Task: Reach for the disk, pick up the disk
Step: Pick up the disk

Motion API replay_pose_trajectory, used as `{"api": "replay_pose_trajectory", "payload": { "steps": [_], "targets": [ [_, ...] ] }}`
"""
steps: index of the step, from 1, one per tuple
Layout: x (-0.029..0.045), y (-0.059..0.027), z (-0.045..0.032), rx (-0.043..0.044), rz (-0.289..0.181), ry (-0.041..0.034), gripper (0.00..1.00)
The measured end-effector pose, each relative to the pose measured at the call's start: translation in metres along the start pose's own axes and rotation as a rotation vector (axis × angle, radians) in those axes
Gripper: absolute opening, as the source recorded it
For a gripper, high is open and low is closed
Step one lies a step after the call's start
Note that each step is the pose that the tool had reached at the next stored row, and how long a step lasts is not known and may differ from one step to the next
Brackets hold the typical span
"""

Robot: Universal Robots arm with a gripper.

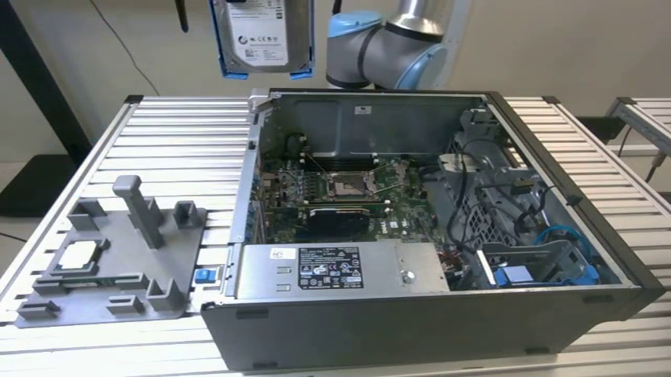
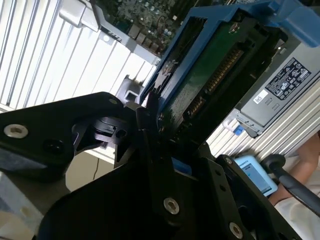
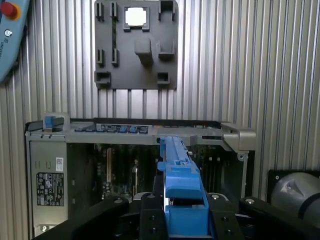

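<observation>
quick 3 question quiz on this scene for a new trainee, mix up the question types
1. True or false: the disk rests inside the open computer case.
2. What is the hand closed on? A the disk, B a cable, C nothing.
3. In the exterior view, on which side of the case does the grey fixture plate lie?

Key: 1 false, it hangs in the air above the case. 2 A. 3 the exterior view's left.
</observation>
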State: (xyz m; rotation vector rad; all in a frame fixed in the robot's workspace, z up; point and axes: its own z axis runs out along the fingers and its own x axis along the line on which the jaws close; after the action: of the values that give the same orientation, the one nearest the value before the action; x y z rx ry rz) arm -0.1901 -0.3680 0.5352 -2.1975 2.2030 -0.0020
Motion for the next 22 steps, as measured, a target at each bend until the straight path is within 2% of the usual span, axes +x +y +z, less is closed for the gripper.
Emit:
{"api": "replay_pose_trajectory", "payload": {
  "steps": [12, 22],
  "targets": [
    [-0.0004, -0.0417, 0.0009, 0.0, 0.0, 0.0, 0.0],
    [-0.0008, -0.0828, 0.0018, 0.0, 0.0, 0.0, 0.0]
  ]
}}
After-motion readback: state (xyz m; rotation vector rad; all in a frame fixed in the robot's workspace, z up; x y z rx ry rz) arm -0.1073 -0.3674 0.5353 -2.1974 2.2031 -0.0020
